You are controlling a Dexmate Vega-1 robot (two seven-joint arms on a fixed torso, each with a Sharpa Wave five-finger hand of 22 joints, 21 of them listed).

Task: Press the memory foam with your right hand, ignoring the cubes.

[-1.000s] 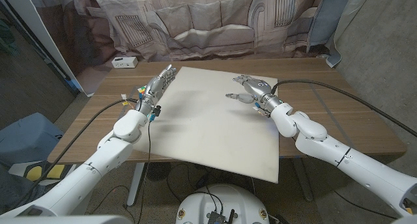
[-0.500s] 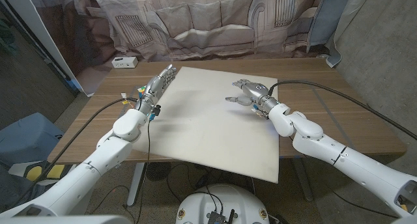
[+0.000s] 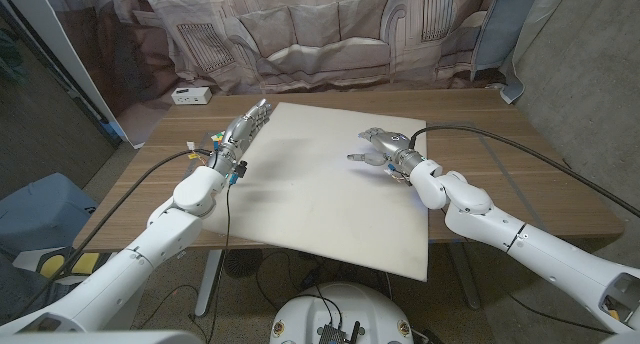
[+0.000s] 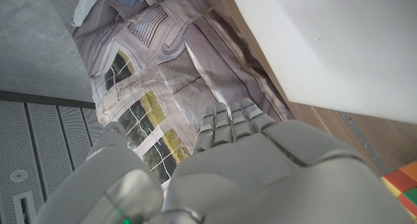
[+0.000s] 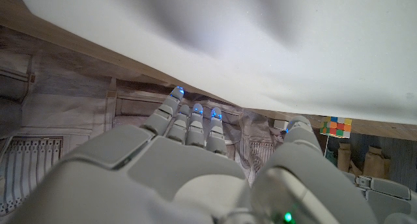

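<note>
Beside the spread left hand (image 3: 243, 131), colourful cubes (image 3: 215, 144) flank the foam (image 3: 320, 199).

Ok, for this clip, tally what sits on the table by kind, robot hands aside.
Memory foam sheets: 1, the white memory foam spread across the middle.
Coloured cubes: 1, the cube by the left hand; any more behind that hand cannot be told.
Small white boxes: 1, the white box at the far left edge.
Total: 3
</note>
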